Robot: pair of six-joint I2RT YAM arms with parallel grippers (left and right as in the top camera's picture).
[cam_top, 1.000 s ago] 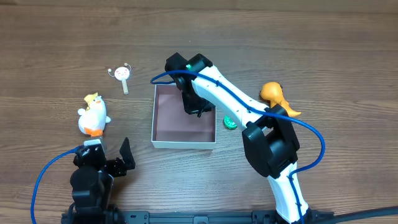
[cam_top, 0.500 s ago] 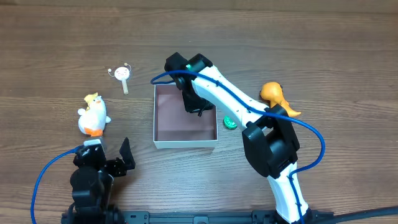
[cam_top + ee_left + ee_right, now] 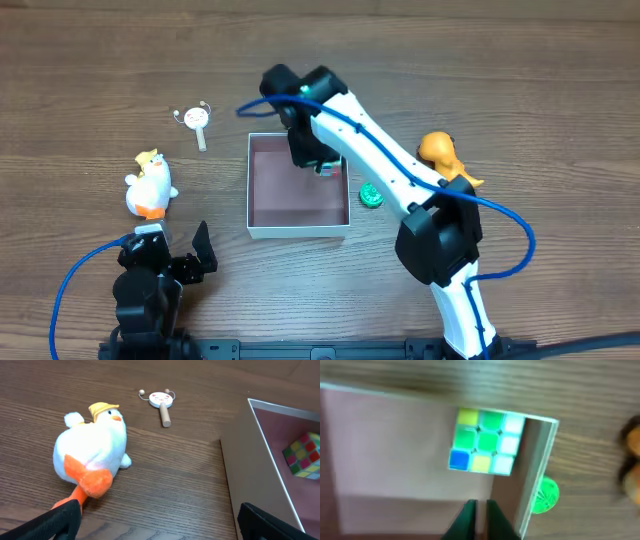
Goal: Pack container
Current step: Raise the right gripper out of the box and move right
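Lifting your right tool (image 3: 481,507), clenched and empty, you are leaving the Rubik's cube (image 3: 487,442) inside the container (image 3: 297,232).

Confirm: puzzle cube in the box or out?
In. The cube rests on the box's pinkish floor, tucked in a corner, inside the walls in both wrist views.

Table (image 3: 500,60) grained wood; container (image 3: 297,231) matt cardboard; duck (image 3: 92,452) fuzzy plush; cube (image 3: 487,442) glossy plastic.
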